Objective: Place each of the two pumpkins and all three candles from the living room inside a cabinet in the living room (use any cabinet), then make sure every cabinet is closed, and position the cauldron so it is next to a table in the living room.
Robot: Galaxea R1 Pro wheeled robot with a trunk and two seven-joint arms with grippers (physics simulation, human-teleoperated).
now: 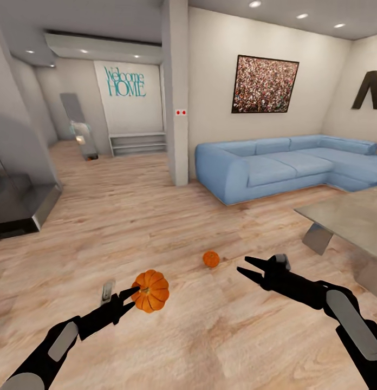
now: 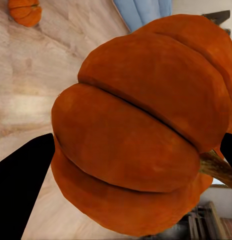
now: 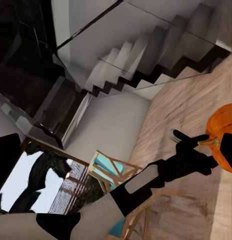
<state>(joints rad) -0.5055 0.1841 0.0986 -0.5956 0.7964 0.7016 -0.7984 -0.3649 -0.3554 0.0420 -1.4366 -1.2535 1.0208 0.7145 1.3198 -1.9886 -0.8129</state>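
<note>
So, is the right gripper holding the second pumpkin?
No, the right gripper is open and empty, while the second pumpkin lies on the wooden floor.

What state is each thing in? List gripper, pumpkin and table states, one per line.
Left gripper: shut on the held pumpkin.
Held pumpkin: gripped, off the floor.
Second pumpkin: loose on the floor.
Right gripper: open, empty.
Table: nothing on the visible part of its top.

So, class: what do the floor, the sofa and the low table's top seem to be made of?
Floor: pale wood planks, by the grain lines, matte. Sofa: light blue, smooth and cushioned, probably fabric or leather. Table top: grey and glossy, faintly reflective; perhaps glass or polished stone.
</note>
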